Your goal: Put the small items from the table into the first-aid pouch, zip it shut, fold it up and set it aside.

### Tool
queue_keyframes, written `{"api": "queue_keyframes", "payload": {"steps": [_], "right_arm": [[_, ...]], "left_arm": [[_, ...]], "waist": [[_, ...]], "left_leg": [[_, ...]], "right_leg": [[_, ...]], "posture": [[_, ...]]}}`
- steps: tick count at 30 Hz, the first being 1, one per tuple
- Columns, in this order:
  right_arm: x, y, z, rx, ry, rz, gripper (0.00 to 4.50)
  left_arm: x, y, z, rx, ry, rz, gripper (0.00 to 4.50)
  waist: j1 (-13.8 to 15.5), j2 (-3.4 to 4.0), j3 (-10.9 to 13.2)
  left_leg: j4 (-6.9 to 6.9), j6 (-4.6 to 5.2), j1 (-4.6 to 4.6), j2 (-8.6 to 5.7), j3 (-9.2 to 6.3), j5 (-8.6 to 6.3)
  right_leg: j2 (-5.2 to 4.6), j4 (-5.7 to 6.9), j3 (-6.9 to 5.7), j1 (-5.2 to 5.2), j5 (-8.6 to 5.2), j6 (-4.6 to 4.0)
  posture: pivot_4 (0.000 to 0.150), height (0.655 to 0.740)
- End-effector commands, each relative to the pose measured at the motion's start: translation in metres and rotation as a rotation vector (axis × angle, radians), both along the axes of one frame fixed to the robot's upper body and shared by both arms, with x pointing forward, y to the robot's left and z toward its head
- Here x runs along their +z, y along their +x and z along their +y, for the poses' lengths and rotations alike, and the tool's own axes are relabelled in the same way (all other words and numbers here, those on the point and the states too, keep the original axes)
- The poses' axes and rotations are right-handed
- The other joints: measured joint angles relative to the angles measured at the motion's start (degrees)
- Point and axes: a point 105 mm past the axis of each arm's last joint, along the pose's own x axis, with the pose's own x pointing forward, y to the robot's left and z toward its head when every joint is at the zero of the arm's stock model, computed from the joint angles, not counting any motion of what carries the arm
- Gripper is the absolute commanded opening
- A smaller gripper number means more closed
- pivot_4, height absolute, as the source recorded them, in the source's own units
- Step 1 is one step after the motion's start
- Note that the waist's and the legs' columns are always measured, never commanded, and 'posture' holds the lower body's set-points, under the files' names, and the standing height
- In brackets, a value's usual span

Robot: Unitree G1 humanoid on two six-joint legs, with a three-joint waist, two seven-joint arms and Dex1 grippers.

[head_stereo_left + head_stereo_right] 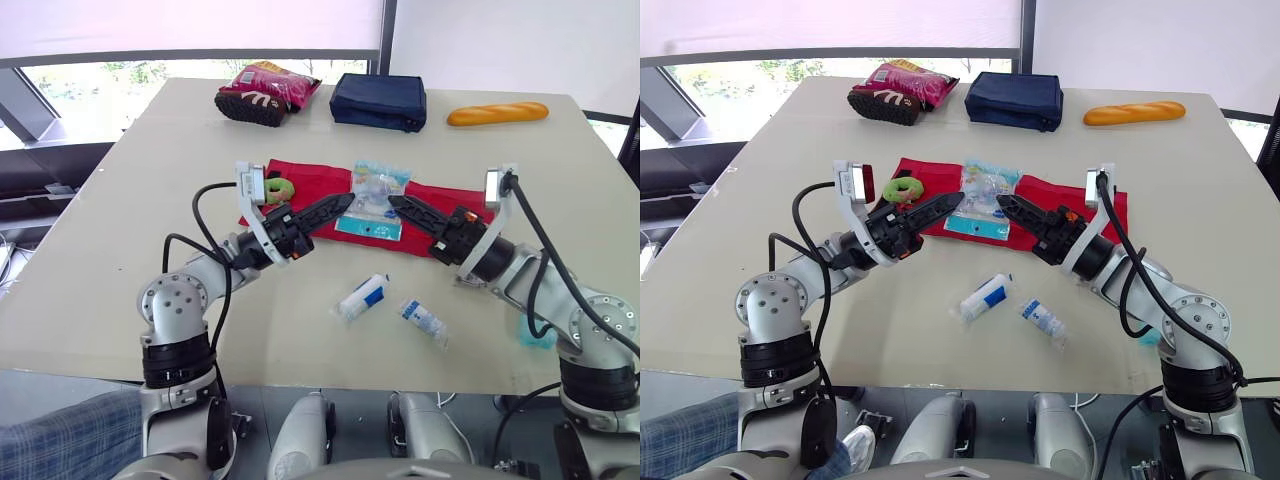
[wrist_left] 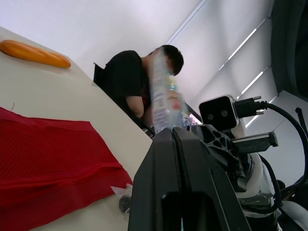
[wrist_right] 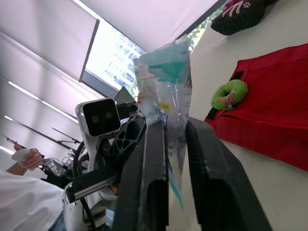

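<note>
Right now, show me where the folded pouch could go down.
Bare table: the left side, from snack bag to near edge; the right, between baguette and red pouch. Crowded: the centre, where left tool and right tool meet at the clear packet over the pouch, two small packets just in front.

Legible text: none | clear plastic packet with a teal card (image 1: pixel 375 200): print too small to read; small yellow sticker (image 3: pixel 164 105) on it, characters blurred | two white-and-blue sachets (image 1: pixel 362 297) (image 1: pixel 424 321): markings unreadable | pink foil snack bag (image 1: pixel 272 85): lettering illegible; white paw-print sign (image 3: pixel 243 6) on the dark brown item in front of it
</note>
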Motion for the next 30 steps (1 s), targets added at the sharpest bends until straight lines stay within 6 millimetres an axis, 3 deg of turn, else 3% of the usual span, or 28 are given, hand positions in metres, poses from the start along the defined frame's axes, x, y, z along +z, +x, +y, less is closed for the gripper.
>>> {"api": "queue_keyframes", "payload": {"steps": [1, 7, 11, 15, 20, 21, 30], "right_arm": [[0.016, -0.01, 0.003, 0.031, 0.022, -0.071, 0.08], [0.015, -0.008, 0.002, 0.026, 0.017, -0.066, 0.08], [0.011, -0.005, -0.003, 0.002, 0.0, -0.055, 0.08], [0.006, 0.0, -0.015, -0.046, -0.036, -0.048, 0.0], [-0.004, 0.004, -0.033, -0.102, -0.116, -0.048, 0.0], [-0.006, 0.004, -0.036, -0.108, -0.129, -0.048, 0.0], [-0.013, -0.004, -0.048, -0.127, -0.219, -0.054, 0.0]], "left_arm": [[0.006, -0.002, -0.001, -0.006, -0.003, -0.033, 0.0], [0.002, -0.001, 0.001, 0.009, 0.017, -0.016, 0.0], [-0.006, 0.009, 0.015, 0.088, 0.096, -0.016, 0.0], [-0.014, 0.027, 0.041, 0.21, 0.239, -0.061, 1.61], [-0.017, 0.058, 0.076, 0.389, 0.493, -0.206, 4.1], [-0.018, 0.063, 0.081, 0.404, 0.54, -0.236, 4.44], [-0.045, 0.1, 0.105, 0.378, 0.971, -0.477, 4.44]], "waist": [[0.0, 0.0, 0.0], [0.0, 0.0, 0.0], [-0.02, 0.01, 0.0], [0.0, 0.01, 0.01], [0.21, 0.02, 0.01], [0.24, 0.01, 0.01], [0.33, 0.01, 0.01]], "left_leg": [[0.0, 0.0, -0.01, 0.0, 0.0, 0.0], [-0.02, 0.0, -0.01, 0.0, -0.01, 0.0], [-0.03, 0.0, -0.01, 0.01, -0.01, 0.0], [-0.05, 0.0, -0.01, 0.02, -0.01, 0.0], [-0.06, 0.0, -0.11, 0.02, -0.02, 0.0], [-0.05, 0.0, -0.21, 0.01, -0.02, 0.0], [-0.04, 0.11, -0.74, -0.01, -0.08, -0.05]], "right_leg": [[0.0, -0.01, 0.0, 0.0, 0.0, 0.0], [0.0, -0.03, 0.0, 0.0, 0.0, 0.0], [0.0, -0.04, 0.0, 0.0, -0.01, 0.0], [0.03, -0.05, -0.01, -0.01, -0.12, -0.15], [0.02, -0.14, -0.02, -0.06, -0.14, -0.21], [0.02, -0.14, 0.0, -0.16, -0.13, -0.21], [-0.02, -0.29, -0.04, -0.54, 0.05, 0.03]], "posture": [[0.15, 0.7164], [0.15, 0.7164], [0.15, 0.7164], [0.15, 0.7164], [0.15, 0.7164], [0.15, 0.7164], [0.15, 0.7164]]}}
